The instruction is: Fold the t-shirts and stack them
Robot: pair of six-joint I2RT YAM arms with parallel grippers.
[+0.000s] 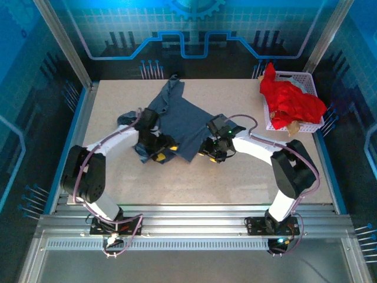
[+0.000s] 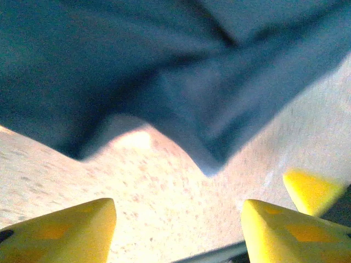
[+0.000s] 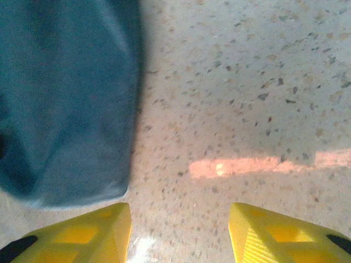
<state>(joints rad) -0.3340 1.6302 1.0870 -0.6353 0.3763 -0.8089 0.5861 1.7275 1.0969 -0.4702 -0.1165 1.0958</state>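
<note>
Currently I am holding my left end effector (image 2: 178, 219) and right end effector (image 3: 180, 226) open, empty, at the near edge of the blue t-shirt (image 1: 177, 121). The red t-shirt (image 1: 288, 100) is draping over the basket (image 1: 305, 77)

The top external camera sits high above and behind the arm bases. It is tilted down and forward, far enough back to take in the whole table (image 1: 247, 177) up to the enclosure's rear wall (image 1: 188, 29). The left wrist camera rides just over the tabletop, looking out past its own yellow fingers (image 2: 60, 233) at the near edge of the blue-grey t-shirt (image 2: 164, 71). The right wrist camera looks almost straight down between its fingers (image 3: 82, 235), equally near. All three views share that shirt's near hem and the speckled table beside it.
</note>
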